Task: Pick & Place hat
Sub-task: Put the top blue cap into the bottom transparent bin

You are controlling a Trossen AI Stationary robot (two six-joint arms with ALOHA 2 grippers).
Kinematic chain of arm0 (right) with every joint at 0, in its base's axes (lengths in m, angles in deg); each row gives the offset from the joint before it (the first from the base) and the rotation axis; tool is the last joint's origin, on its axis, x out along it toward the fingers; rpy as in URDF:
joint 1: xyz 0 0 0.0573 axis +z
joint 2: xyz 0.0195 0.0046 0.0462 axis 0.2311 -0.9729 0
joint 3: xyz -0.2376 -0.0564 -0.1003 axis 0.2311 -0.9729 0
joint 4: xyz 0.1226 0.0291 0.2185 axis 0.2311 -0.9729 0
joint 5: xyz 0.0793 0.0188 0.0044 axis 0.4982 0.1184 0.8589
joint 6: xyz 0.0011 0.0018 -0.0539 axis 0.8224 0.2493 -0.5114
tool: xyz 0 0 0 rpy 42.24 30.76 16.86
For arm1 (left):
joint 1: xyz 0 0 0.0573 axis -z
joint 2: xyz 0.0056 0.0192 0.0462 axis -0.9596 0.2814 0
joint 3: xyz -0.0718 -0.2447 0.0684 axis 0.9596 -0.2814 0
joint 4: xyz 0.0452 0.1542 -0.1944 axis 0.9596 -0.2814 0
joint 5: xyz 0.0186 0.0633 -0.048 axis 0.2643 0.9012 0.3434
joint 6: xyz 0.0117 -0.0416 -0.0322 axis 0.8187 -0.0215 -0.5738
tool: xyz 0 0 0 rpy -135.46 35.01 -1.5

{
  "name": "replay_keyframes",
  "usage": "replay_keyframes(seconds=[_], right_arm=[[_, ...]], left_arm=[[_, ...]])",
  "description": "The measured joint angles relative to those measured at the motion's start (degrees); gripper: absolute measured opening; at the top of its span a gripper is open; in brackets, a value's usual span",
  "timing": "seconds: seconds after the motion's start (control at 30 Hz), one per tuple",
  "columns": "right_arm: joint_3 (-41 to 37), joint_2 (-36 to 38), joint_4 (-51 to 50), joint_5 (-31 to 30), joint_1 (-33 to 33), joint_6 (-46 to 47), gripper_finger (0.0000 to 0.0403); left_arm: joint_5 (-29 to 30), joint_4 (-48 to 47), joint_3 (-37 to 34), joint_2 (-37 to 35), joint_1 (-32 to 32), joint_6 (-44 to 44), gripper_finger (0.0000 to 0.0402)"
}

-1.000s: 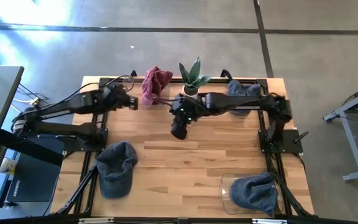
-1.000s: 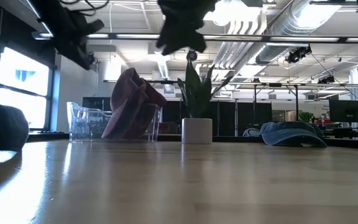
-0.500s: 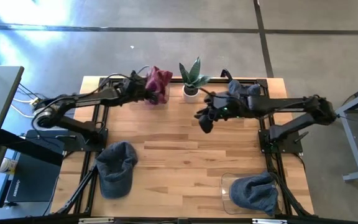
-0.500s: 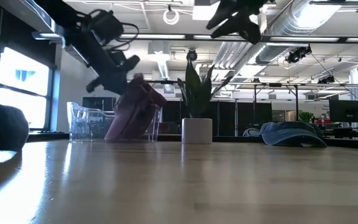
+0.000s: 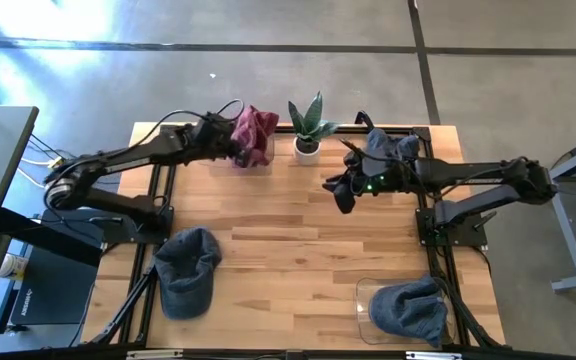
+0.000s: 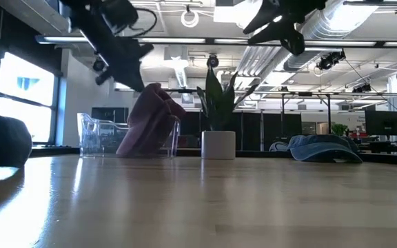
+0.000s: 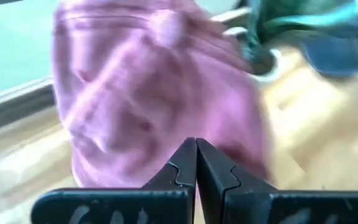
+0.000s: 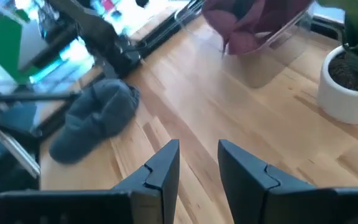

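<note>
My left gripper [image 7: 196, 163], pinched closed and empty, hovers beside the pink hat [image 5: 252, 134] in its clear bin [image 6: 95, 134]. Right gripper [image 8: 197, 163], part-open, holds nothing. Risk: closed fingers shove the hat instead of grabbing.

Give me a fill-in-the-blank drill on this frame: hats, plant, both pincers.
1. The crumpled pink fabric hat sits in a clear plastic ____ at the table's far edge.
2. The left pincer is ____, right at the pink hat.
3. The right pincer hangs open over bare ____.
4. The white pot holds a green ____.

Missing words: bin; shut; wood; plant
</note>
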Motion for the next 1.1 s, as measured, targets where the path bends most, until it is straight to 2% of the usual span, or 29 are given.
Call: replay_keyframes(seconds=[0.1, 0.2, 0.4, 0.47, 0.53, 0.7, 0.87, 1.1], right_arm=[[-0.17, 0.33, -4.76, 1.66, -1.13, -1.19, 0.0106], [-0.18, 2.14, -11.03, 5.13, -5.56, 1.43, 0.0113], [-0.09, 3.54, -26.03, 14.31, -15.96, -4.31, 0.0161], [-0.09, 3.41, -30.83, 12.98, -18.91, -6.03, 0.0183], [-0.09, 3.29, -34.14, 9.01, -21.55, -6.84, 0.0203], [-0.09, 1.04, -35.40, -1.78, -27.78, -8.13, 0.0225], [-0.07, -4.78, -33.89, -5.94, -33.96, -11.66, 0.0224], [-0.07, -13.87, -33.82, -7.97, -39.97, -19.76, 0.0215]], left_arm=[[-0.23, -5.13, 2.33, -4.01, 3.82, -0.30, 0.0000], [-0.15, -7.87, 3.16, -7.53, 9.19, -3.27, 0.0000], [0.16, -11.56, 3.13, -8.88, 22.52, -14.12, 0.0000], [0.29, -13.58, 3.13, -8.64, 26.91, -18.44, 0.0000], [0.97, -14.77, 3.13, -7.23, 30.90, -23.15, 0.0000], [6.43, -13.56, 3.05, -2.61, 39.77, -31.67, 0.0000], [7.89, -9.58, 3.08, 1.46, 44.52, -32.81, 0.0000], [8.21, -0.06, 3.07, 2.45, 50.42, -32.61, 0.0000]])
